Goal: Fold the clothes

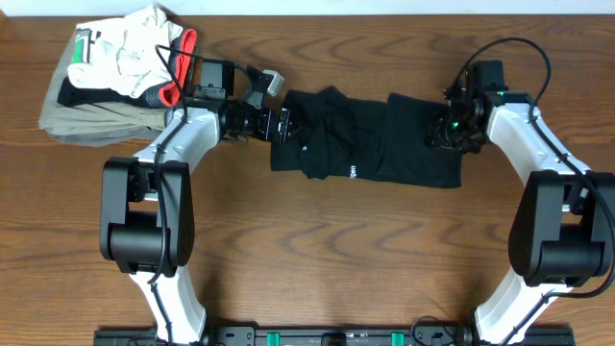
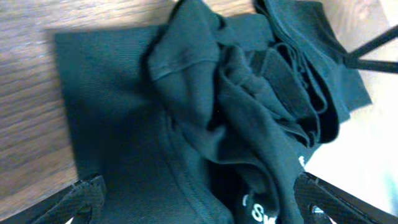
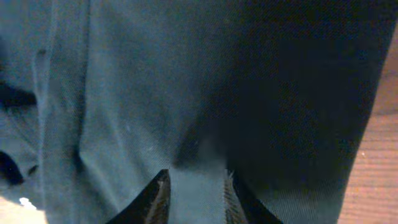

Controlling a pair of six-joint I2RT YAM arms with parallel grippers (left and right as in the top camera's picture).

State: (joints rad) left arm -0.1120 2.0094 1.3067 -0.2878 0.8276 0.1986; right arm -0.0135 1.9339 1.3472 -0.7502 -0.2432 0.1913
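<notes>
Now my left gripper [image 2: 199, 202] stands wide apart over the bunched end of the black top [image 1: 384, 144], which lies half-folded on the table [image 1: 307, 240]; my right gripper [image 3: 196, 193] sits narrowly parted over its other end.

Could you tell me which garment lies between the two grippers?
The black top, stretched out mid-table; the khaki and white garments sit piled at the corner.

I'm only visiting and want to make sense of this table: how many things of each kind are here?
Black top: 1
Pile of folded clothes: 1
Robot arms: 2, the left arm and the right arm
Total: 4
</notes>
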